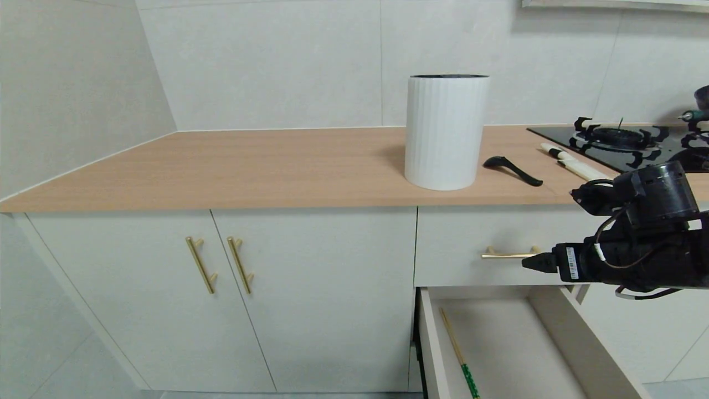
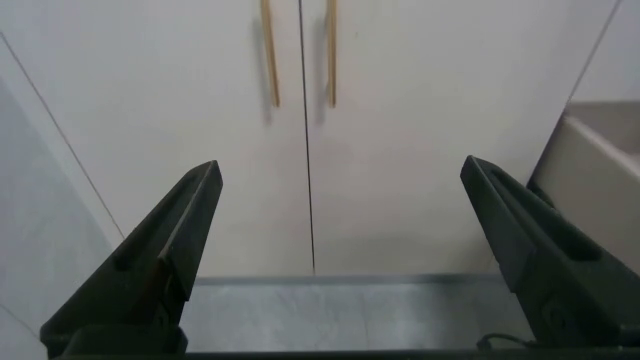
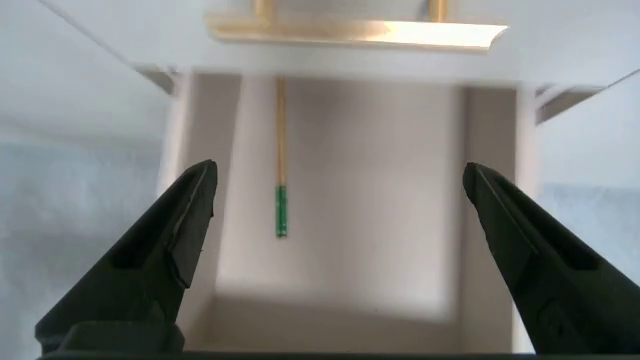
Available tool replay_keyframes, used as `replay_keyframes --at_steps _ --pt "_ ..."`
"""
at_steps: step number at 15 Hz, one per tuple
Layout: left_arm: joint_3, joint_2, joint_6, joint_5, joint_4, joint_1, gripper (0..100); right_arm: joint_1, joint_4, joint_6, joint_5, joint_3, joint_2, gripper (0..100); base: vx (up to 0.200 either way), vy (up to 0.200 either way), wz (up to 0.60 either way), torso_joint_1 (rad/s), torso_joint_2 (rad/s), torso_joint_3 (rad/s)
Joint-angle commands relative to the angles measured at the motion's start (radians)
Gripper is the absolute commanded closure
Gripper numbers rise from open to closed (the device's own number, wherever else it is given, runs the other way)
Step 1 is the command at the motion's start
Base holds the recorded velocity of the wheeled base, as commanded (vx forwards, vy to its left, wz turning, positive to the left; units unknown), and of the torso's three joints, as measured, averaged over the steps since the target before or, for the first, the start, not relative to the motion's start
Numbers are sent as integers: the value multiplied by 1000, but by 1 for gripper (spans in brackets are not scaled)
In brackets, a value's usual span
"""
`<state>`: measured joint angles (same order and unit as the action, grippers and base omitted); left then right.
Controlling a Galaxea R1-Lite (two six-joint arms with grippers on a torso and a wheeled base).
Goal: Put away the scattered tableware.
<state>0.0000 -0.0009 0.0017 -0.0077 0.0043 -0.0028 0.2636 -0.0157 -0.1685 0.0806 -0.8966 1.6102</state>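
A black spoon (image 1: 512, 169) lies on the wooden counter (image 1: 277, 166), just right of a tall white ribbed holder (image 1: 446, 132). A long cream utensil (image 1: 573, 163) lies further right, beside the hob. Below, a drawer (image 1: 548, 343) stands pulled out, with wooden chopsticks with green ends (image 1: 458, 352) inside along its left side. My right gripper (image 1: 534, 263) hangs open above that drawer in front of the upper drawer's gold handle (image 1: 509, 254). In the right wrist view the chopsticks (image 3: 281, 160) lie between the open right gripper's (image 3: 338, 175) fingers, well below them. My left gripper (image 2: 340, 168) is open and empty, low, facing the cabinet doors.
A black gas hob (image 1: 626, 141) occupies the counter's right end. Two cabinet doors with gold handles (image 1: 221, 269) sit left of the drawers; the same handles (image 2: 300, 55) face the left wrist. Tiled walls close the back and left. The counter's left half is bare.
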Motion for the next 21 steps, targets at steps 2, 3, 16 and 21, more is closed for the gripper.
replay_keyframes --at_steps 2,3,16,21 --pt "0 1 0 0 0 0 0 0 0 0 -1 1 -1 0 0 0 0 158 -503 -286" --pt "0 1 0 0 0 1 0 0 0 0 -1 1 -3 0 0 0 0 178 -476 -300" --pt "0 1 0 0 0 0 0 2 -1 14 -2 8 22 0 0 0 0 205 -478 -278" --pt "0 1 0 0 0 0 0 -75 -271 178 -15 -67 260 0 0 0 0 43 -96 -56"
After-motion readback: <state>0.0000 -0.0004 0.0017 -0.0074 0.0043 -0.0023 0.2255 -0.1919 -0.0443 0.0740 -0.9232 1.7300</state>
